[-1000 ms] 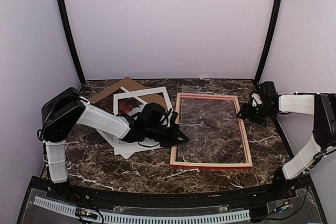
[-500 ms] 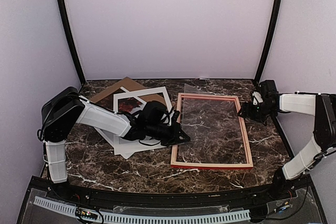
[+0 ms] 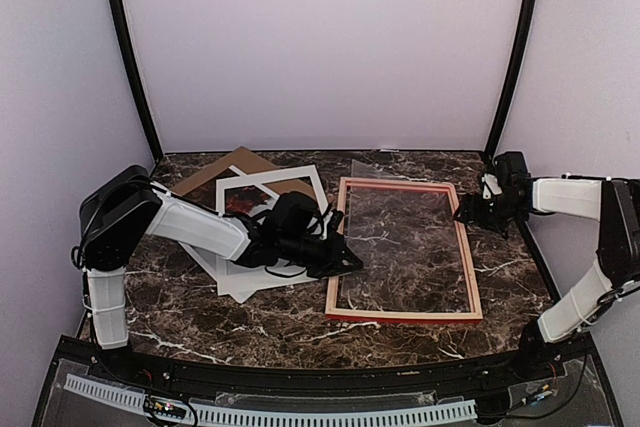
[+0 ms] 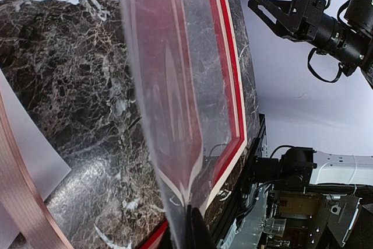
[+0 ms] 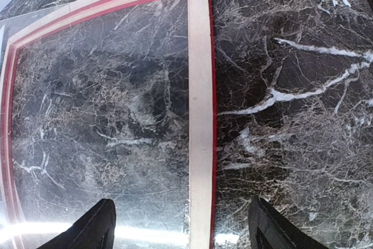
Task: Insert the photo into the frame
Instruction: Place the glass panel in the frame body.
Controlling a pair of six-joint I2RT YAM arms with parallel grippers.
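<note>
The frame (image 3: 400, 315) lies flat at centre right with its pale wood back up and red edges showing. A clear plastic sheet (image 3: 400, 237) lies over it. My left gripper (image 3: 345, 262) is at the frame's left rail, shut on the near edge of that clear sheet (image 4: 169, 86); the red rail (image 4: 230, 86) shows through it. My right gripper (image 3: 468, 215) is open just above the frame's right rail (image 5: 198, 115), one finger on each side of it. The photo (image 3: 238, 205) shows only as a reddish-brown patch through the white mat's window.
The white mat (image 3: 300, 182) lies left of the frame, under my left arm, on top of the brown backing board (image 3: 225, 165). Side walls and black posts close in the marble table (image 3: 250, 322).
My left gripper has edged slightly right with the clear sheet. My right gripper has stayed at the frame's right rail.
</note>
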